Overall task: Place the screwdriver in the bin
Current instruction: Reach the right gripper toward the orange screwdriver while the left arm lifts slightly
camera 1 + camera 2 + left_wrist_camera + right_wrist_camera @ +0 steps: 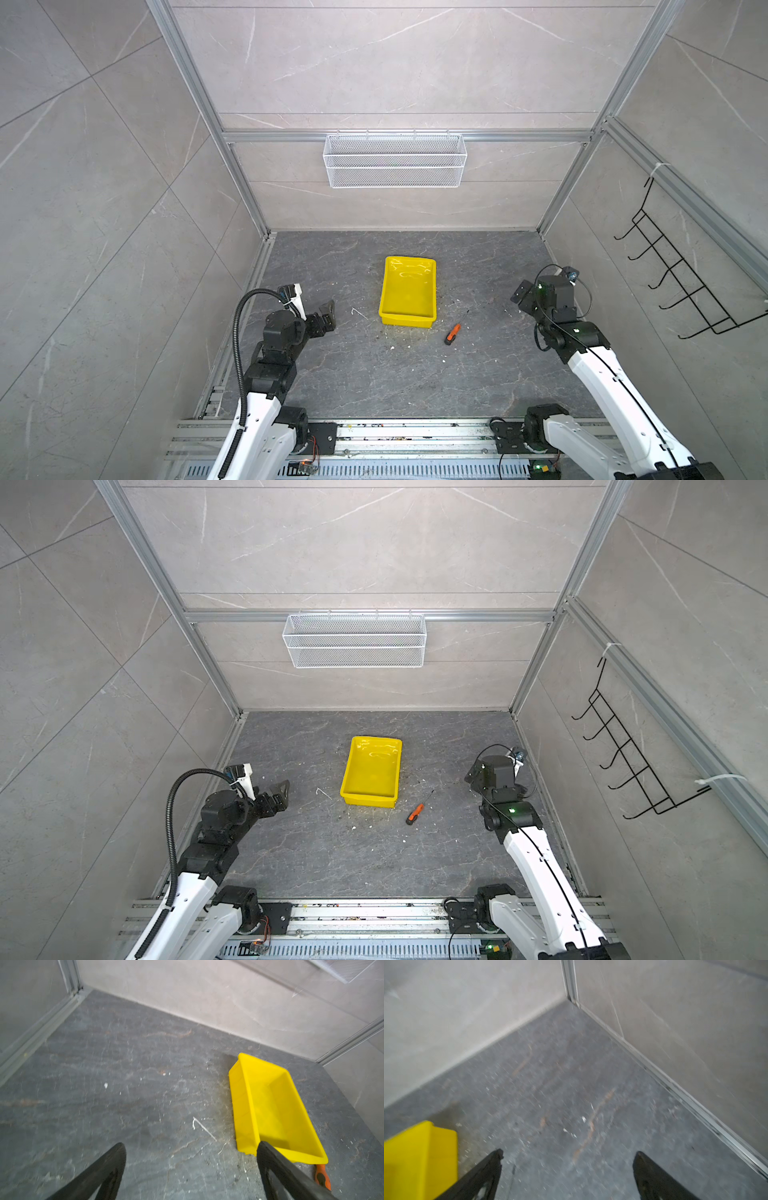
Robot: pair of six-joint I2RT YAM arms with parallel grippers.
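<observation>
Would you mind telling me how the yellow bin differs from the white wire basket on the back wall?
The bin is solid, glossy yellow plastic; the wire basket is white see-through mesh. The bin sits on the dark floor, while the wire basket hangs from the aluminium rail. The bin is a stubby rectangle; the wire basket is long and narrow. Both are rectangular and open-topped.

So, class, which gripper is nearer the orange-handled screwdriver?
Right. The right gripper hangs open just to the right of the screwdriver, a little farther back. The left gripper, also open, sits left of the yellow bin, clearly farther away.
</observation>
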